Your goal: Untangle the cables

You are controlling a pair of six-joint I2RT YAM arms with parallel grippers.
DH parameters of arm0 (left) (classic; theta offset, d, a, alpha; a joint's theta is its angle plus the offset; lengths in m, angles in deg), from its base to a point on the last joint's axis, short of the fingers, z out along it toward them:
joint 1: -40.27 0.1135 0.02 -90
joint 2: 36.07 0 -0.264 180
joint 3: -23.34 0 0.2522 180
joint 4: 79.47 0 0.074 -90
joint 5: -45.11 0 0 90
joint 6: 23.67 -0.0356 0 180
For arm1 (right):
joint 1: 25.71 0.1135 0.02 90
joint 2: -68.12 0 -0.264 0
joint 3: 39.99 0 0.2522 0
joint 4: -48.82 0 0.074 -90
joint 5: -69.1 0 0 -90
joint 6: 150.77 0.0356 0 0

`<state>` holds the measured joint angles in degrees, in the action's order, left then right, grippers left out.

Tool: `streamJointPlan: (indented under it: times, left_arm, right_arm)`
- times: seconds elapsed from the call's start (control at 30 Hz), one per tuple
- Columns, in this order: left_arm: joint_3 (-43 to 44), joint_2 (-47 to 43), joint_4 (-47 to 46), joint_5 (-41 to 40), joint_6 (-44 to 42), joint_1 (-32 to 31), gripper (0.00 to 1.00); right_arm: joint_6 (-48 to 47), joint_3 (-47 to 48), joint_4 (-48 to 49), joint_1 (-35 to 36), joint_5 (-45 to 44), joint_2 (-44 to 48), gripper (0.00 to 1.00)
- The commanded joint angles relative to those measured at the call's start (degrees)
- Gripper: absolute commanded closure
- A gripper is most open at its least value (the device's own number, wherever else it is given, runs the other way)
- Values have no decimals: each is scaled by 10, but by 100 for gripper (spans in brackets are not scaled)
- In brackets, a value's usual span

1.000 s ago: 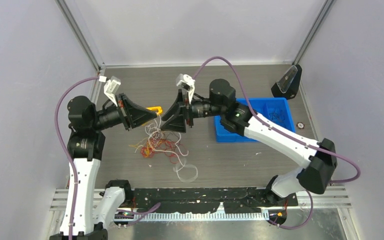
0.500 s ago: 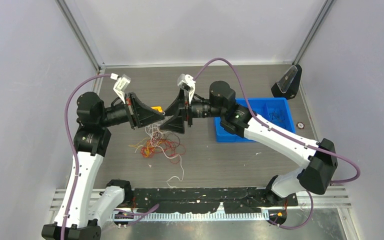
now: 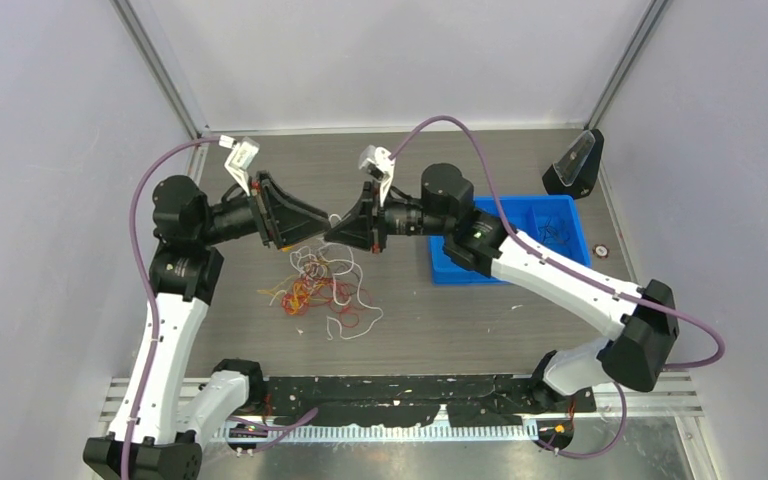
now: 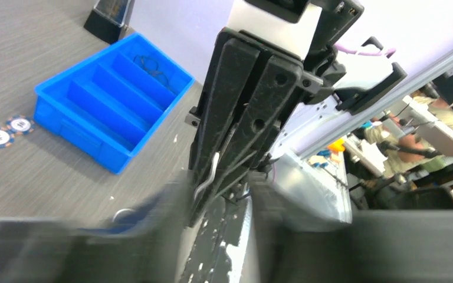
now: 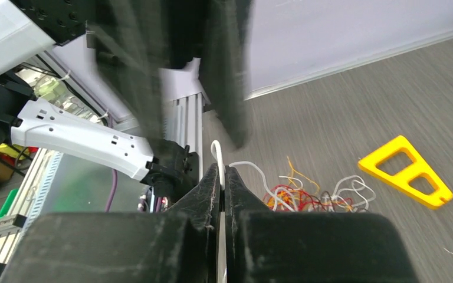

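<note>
The cables (image 3: 322, 290) lie as a loose clump of red, orange and white strands on the table, below both grippers. A white strand rises from the clump to my right gripper (image 3: 333, 233), which is shut on it; in the right wrist view the white cable (image 5: 217, 154) is pinched between the closed jaws of the right gripper (image 5: 221, 174). My left gripper (image 3: 324, 221) faces the right one tip to tip. Its blurred fingers (image 4: 168, 203) stand apart on either side of the right gripper's tips, holding nothing. The clump (image 5: 307, 194) shows beyond the right jaws.
A blue divided bin (image 3: 545, 228) holding a few dark wires sits right of the grippers, also as the blue bin (image 4: 109, 106) in the left wrist view. A yellow triangular piece (image 5: 405, 171) lies on the table. A black holder (image 3: 575, 165) stands at the back right.
The left gripper has opened and let go of the white strand; the right gripper has shut on it. The loose white loop on the table has been drawn toward the clump.
</note>
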<state>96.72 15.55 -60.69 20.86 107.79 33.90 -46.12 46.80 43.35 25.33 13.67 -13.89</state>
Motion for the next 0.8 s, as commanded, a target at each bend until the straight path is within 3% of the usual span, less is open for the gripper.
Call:
streamJointPlan:
  times: [0.0,0.1,0.27,0.53,0.77]
  left_arm:
    - [72,-4,35,-13,-52,4,37]
    - [116,-4,101,-61,-132,18,21]
    - [122,-8,132,-146,-200,31,10]
    - [81,16,64,-148,-155,30,1]
    - [78,43,53,-136,-147,29,0]
  right_arm:
    - [-17,2,-32,-31,-16,73,94]
    - [-27,21,-87,-77,-11,121,95]
    - [-37,84,-211,-181,-15,182,95]
    - [-32,252,-344,-343,-48,222,95]
    - [15,416,-362,-509,-26,170,95]
